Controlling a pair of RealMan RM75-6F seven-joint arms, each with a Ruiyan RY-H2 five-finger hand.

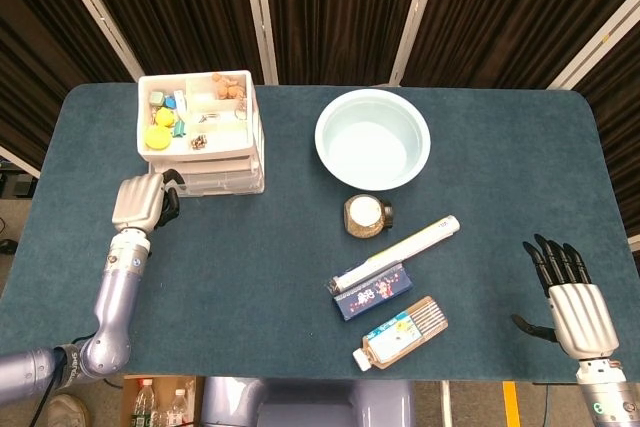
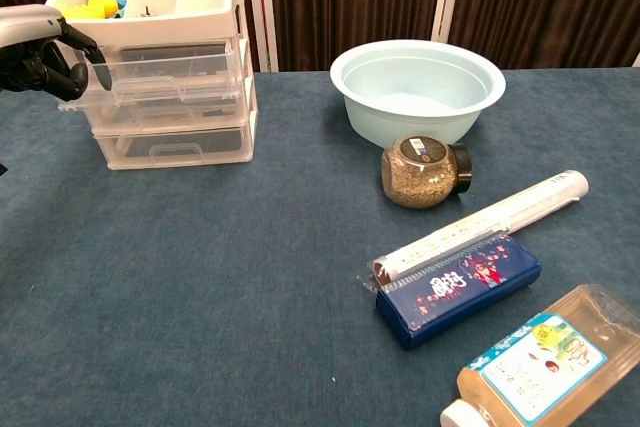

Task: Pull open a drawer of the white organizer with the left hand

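Observation:
The white organizer (image 1: 200, 132) (image 2: 160, 67) stands at the table's far left, an open tray of small items on top and three clear drawers below. Its top drawer (image 2: 150, 77) juts out a little past the two beneath it. My left hand (image 1: 140, 202) (image 2: 40, 47) is at that drawer's front left corner, with its curled fingers (image 2: 95, 59) hooked over the front edge. In the head view, the hand hides how its fingers meet the drawer. My right hand (image 1: 567, 299) is held up at the near right, fingers spread and holding nothing.
A pale blue bowl (image 1: 372, 139) (image 2: 415, 87) stands at the back centre. In front of it are a lidded jar (image 1: 366, 215), a white tube (image 1: 397, 252), a blue box (image 1: 372, 293) and a flat bottle (image 1: 400, 332).

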